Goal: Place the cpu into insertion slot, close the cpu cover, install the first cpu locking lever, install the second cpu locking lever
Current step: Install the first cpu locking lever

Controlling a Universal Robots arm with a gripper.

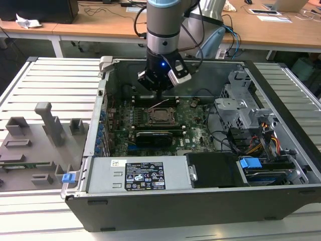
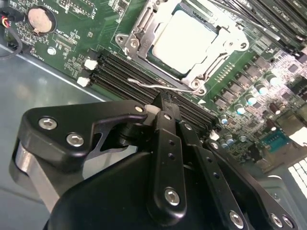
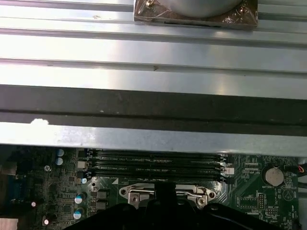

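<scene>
In the second wrist view the black gripper (image 2: pixel 165 112) fills the near ground, its two fingers (image 2: pixel 165 158) pressed together with no gap between them and nothing held. Their tips hang just above a thin silvery locking lever (image 2: pixel 158 86) that stands out from the socket's near edge, over the black memory slots (image 2: pixel 120 72). Whether the tips touch the lever cannot be told.

Just beyond, the cpu (image 2: pixel 184 40) lies flat in its socket, pale metal top up. The cpu cover (image 2: pixel 144 33) is folded down around it, framing the chip on all sides. A round coin battery (image 2: pixel 40 19) sits farther off on the green motherboard (image 2: pixel 76 28).

In the exterior view the gripper (image 1: pixel 159 93) reaches down into the open computer case (image 1: pixel 200 206), directly behind the cpu (image 1: pixel 162 116) at the middle of the motherboard (image 1: pixel 195 128). A grey fixture tray (image 1: pixel 35 150) lies well apart on the exterior view's left. Wooden desks (image 1: pixel 90 25) run along the back.
</scene>
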